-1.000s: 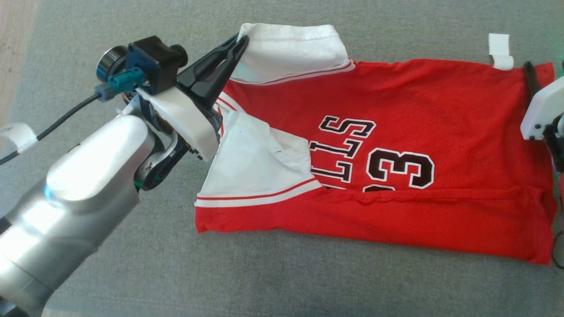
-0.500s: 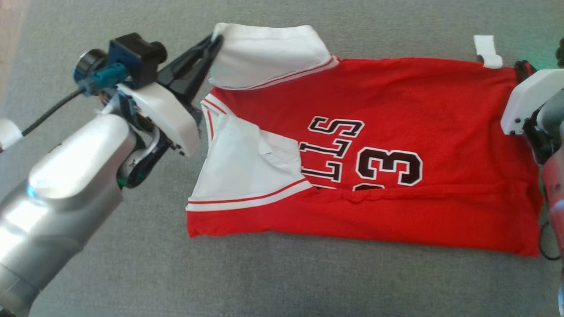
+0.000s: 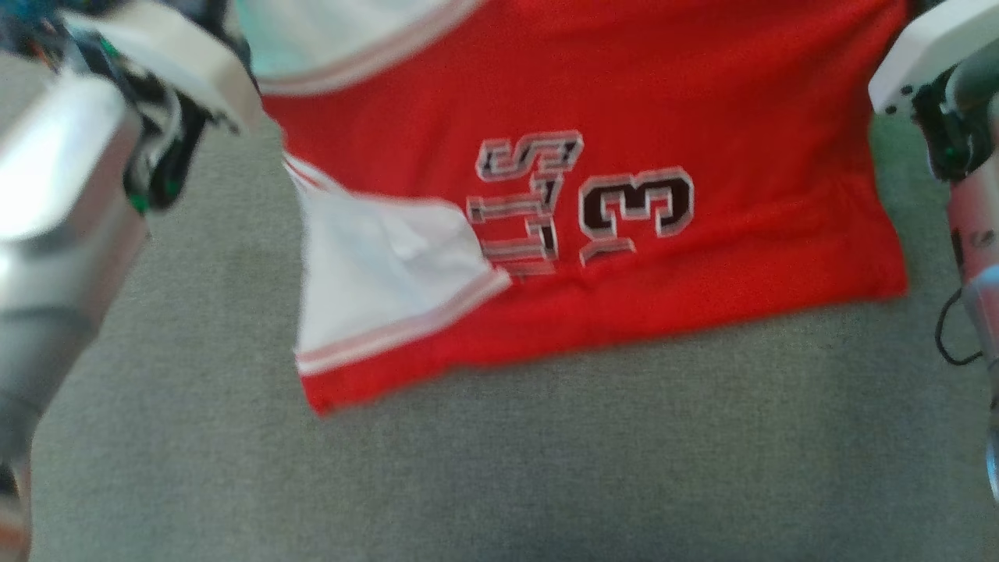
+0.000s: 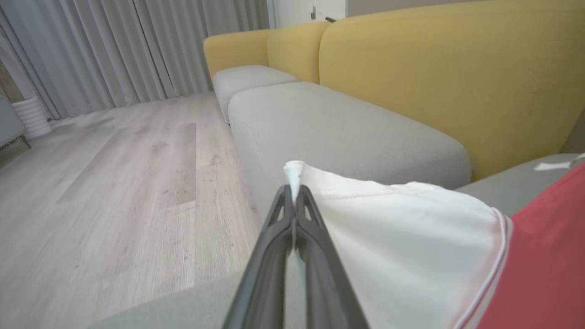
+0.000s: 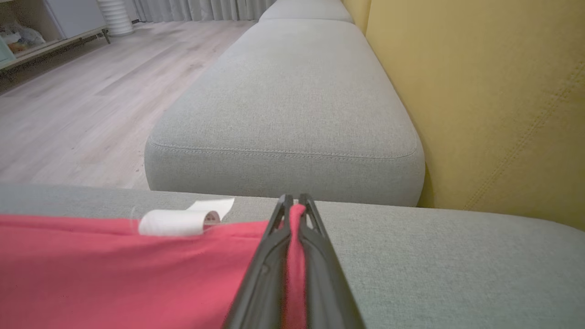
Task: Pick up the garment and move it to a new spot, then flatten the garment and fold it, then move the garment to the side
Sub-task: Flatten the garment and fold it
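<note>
Wrist views: the white sleeve [image 4: 402,237] of the jersey [image 4: 548,256] is pinched by the left fingers [image 4: 276,237], and seemingly its red hem [image 5: 137,256] by the right fingers [image 5: 269,260].

Room setting. A long sofa occupies one side: grey fabric seat cushions [image 5: 283,114] set end to end, the middle one with a stitched seam along its front edge, backed by mustard-yellow back cushions [image 4: 434,77]. The nearest seat [image 3: 546,468] is of the same grey weave. Beside the sofa lies a floor [image 4: 114,183] of pale wood planks under soft, even light. Grey pleated curtains [image 4: 114,50] hang to the floor at the far end, and a white ribbed cylinder [image 4: 32,119] stands just before them. A low shelf unit [image 5: 45,23] stands near it. A strip of pale wall [image 4: 311,7] shows above the sofa's far end.
</note>
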Robot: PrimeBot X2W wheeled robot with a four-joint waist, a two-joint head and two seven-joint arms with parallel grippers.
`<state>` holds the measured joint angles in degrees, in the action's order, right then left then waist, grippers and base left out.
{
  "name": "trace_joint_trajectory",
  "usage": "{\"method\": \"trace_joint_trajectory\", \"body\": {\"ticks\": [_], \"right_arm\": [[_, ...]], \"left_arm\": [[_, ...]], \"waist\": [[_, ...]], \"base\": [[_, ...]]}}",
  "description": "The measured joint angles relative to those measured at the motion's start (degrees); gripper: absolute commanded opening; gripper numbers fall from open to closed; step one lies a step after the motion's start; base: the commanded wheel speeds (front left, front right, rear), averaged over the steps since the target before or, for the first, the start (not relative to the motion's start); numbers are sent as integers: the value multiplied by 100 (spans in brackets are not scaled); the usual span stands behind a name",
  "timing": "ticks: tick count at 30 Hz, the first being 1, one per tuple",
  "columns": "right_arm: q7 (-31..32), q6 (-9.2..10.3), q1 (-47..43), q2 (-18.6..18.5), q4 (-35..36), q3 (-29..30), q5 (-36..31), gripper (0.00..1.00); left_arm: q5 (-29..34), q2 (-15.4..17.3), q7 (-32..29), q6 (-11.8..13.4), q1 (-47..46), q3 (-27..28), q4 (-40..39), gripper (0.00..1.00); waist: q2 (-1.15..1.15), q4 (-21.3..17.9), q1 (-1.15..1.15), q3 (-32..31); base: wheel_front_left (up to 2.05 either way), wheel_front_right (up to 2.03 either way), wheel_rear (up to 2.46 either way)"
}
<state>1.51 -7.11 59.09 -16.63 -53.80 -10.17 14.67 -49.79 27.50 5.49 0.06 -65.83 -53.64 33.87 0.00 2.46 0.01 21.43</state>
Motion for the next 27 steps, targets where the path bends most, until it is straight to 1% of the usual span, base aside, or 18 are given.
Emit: {"method": "trace_joint_trajectory", "body": {"ticks": [3, 5, 7, 9, 13, 17, 20, 24, 27], "right_arm": [[-181, 0, 110, -1, -3, -143, 278, 0], [-250, 0, 152, -2, -12, -246, 371, 0], [-296, 0, 154, -1, -14, -278, 423, 0], [-368, 0, 151, -8, -56, -346, 545, 0], [-458, 0, 119, -62, -111, -499, 825, 0], [-453, 0, -86, -147, -70, -749, 1214, 0], [-364, 0, -431, -280, -38, -927, 1529, 0], [-152, 0, -868, -454, 34, -1230, 1831, 0], [38, 0, -1132, -597, 145, -1474, 2067, 0]], "left_arm": [[159, -207, 370, 1, -433, 48, 524, 0], [226, -331, 504, -5, -565, 60, 783, 0], [246, -386, 548, -9, -610, 62, 893, 0], [247, -477, 597, -89, -663, 63, 1103, 0], [338, -545, 646, -319, -650, -32, 1408, 0], [345, -525, 676, -476, -452, -174, 1497, 0], [344, -466, 667, -568, -73, -296, 1408, 0], [274, -260, 472, -624, 489, -512, 1093, 0], [149, -48, 166, -664, 908, -650, 710, 0]], "waist": [[0, -128, 0, 103], [0, -165, 0, 150], [0, -175, 0, 165], [0, -178, 0, 176], [0, -137, 0, 126], [0, -88, -1, -36], [0, -44, -1, -209], [0, 11, -1, -472], [0, 59, -2, -683]], "base": [[0, 0, 0], [0, 0, 0], [0, 0, 0], [0, 0, 0], [0, 0, 0], [0, 0, 0], [0, 0, 0], [0, 0, 0], [0, 0, 0]]}}
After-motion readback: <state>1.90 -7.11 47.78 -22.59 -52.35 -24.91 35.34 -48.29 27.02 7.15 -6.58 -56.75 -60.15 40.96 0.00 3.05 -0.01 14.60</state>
